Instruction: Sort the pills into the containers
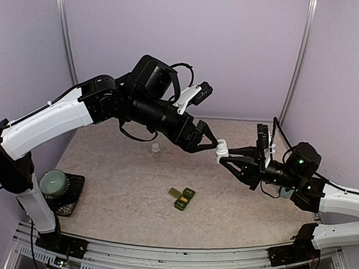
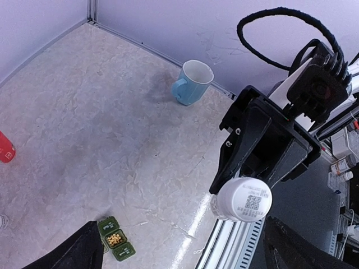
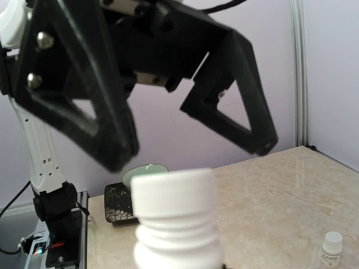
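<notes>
Robotics lab: an enclosed test cell built around two arms.
Plain lilac walls (image 1: 243, 48) framed by bare metal posts (image 1: 64, 28) close in a marble-patterned desk (image 1: 123, 185) on three sides. Two jointed robot arms, the left arm (image 1: 49, 126) and the right arm (image 1: 343, 201), are bolted to an aluminium rail (image 1: 174, 256) along its near edge. A loose black cable (image 2: 283, 10) loops over one wrist, and exposed electronics (image 3: 35, 249) with small lights sit beside an arm's base.

White-shelled arms (image 1: 49, 120), black joints, looped black cables (image 2: 280, 17), triangular black jaws.
</notes>
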Robot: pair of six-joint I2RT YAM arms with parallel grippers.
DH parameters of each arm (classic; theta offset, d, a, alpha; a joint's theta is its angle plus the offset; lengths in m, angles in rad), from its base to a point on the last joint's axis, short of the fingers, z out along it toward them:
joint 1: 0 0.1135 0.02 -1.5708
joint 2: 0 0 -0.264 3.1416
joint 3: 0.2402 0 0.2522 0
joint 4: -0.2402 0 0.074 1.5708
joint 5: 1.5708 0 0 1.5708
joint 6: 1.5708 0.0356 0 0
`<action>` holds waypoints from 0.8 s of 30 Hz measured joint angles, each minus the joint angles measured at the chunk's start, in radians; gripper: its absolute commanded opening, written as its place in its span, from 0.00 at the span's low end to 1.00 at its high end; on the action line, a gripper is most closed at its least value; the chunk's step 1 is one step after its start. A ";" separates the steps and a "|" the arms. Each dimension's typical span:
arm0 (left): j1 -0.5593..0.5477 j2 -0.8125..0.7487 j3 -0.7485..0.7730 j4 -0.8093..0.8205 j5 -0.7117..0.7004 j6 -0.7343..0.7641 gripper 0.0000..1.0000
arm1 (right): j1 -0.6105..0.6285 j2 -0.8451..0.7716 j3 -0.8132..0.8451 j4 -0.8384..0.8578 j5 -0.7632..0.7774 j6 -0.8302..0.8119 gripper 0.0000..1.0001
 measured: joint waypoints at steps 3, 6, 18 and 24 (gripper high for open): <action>0.000 0.001 0.017 0.000 -0.012 0.000 0.96 | 0.000 0.006 0.000 0.000 -0.007 -0.001 0.15; 0.003 0.002 0.047 -0.002 -0.027 0.000 0.96 | 0.000 0.011 0.000 0.000 -0.014 -0.001 0.15; 0.011 0.100 0.098 -0.011 -0.027 0.000 0.91 | 0.000 0.015 -0.001 -0.010 -0.039 0.000 0.15; 0.010 0.119 0.098 -0.011 -0.032 0.000 0.91 | 0.000 0.014 -0.003 -0.027 -0.048 -0.001 0.15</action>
